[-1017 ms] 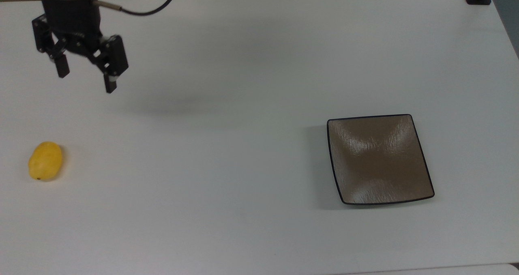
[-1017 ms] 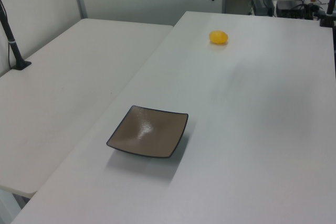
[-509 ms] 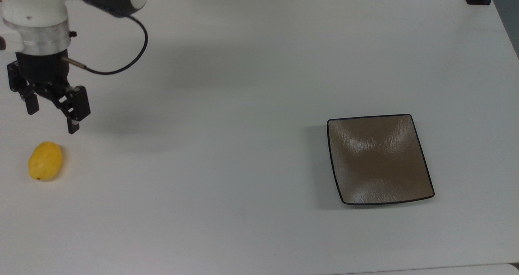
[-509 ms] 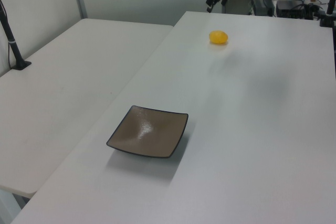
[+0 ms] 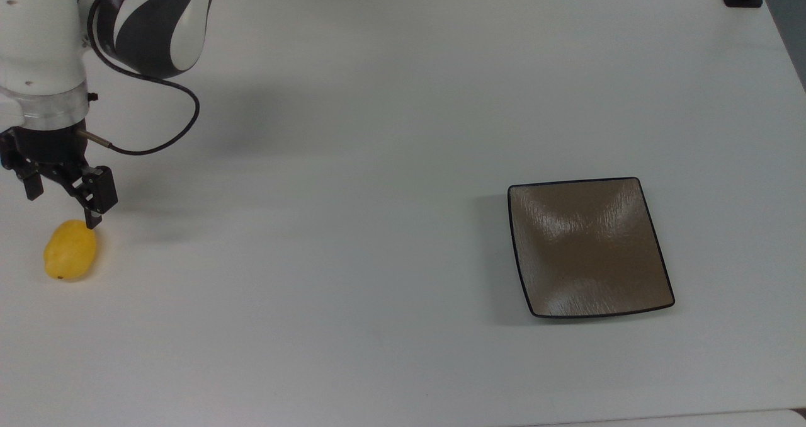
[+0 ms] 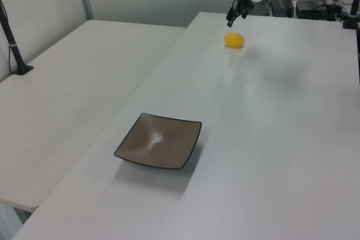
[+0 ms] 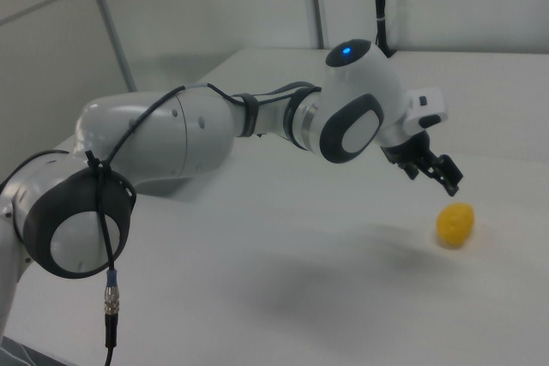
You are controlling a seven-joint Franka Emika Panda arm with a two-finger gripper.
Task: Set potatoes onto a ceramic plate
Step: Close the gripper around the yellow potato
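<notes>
No readable text, labels, brands, numbers or signs anywhere.

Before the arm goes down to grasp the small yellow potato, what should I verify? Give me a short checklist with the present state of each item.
1. Gripper open and empty: ok; its two black fingers stand apart with nothing between them.
2. Small yellow oval potato free on the white table: ok; it lies alone, nothing touches it.
3. Gripper centred over the potato: not ok; in the top view the fingers sit just above the potato's upper end, not astride it.
4. Height above the potato: cannot tell exactly; the right view shows the gripper clearly above the potato.
5. Square brown ceramic plate ready: ok; it is bare, far to the top view's right.
</notes>
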